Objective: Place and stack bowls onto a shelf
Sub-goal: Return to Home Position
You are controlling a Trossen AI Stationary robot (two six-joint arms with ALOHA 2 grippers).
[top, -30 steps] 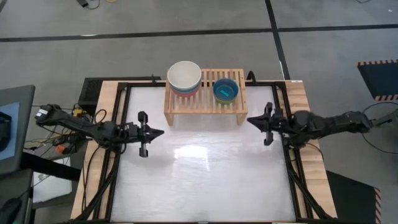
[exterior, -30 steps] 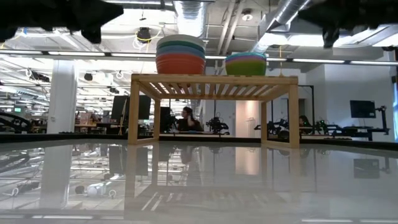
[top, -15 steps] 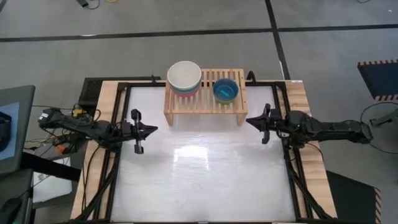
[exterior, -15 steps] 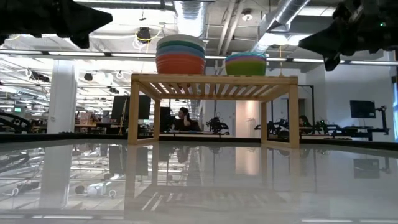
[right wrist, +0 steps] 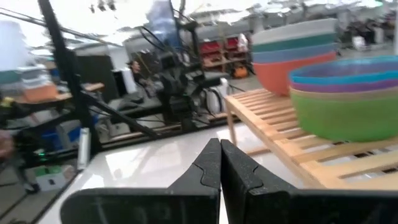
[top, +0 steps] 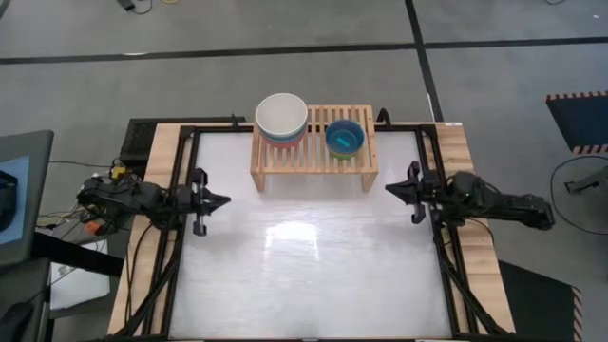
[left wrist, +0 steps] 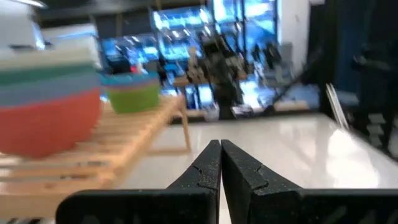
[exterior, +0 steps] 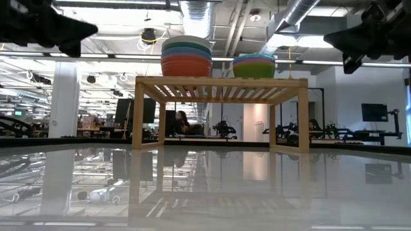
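Observation:
The light-wood shelf [top: 313, 152] stands at the table's far edge. On its left part sits a stack of bowls [top: 281, 119]: cream white on top, slate blue and red below [exterior: 186, 58]. On its right part sits a smaller stack [top: 344, 137], cyan on top, lime green at the bottom [exterior: 253, 66]. My left gripper [top: 225, 200] is shut and empty at the table's left edge [left wrist: 221, 160]. My right gripper [top: 388, 186] is shut and empty at the right edge [right wrist: 220, 160]. Both stay well apart from the shelf.
The white table top [top: 313, 266] lies bare in front of the shelf. Black rails [top: 446, 275] run along the table's left and right sides under the arms. A person sits in the room behind the table [exterior: 183, 122].
Both arms have drawn back outward: my left gripper toward the table's left edge, my right gripper toward the right edge. Both have stayed shut. The bowl stacks and the shelf have not moved.

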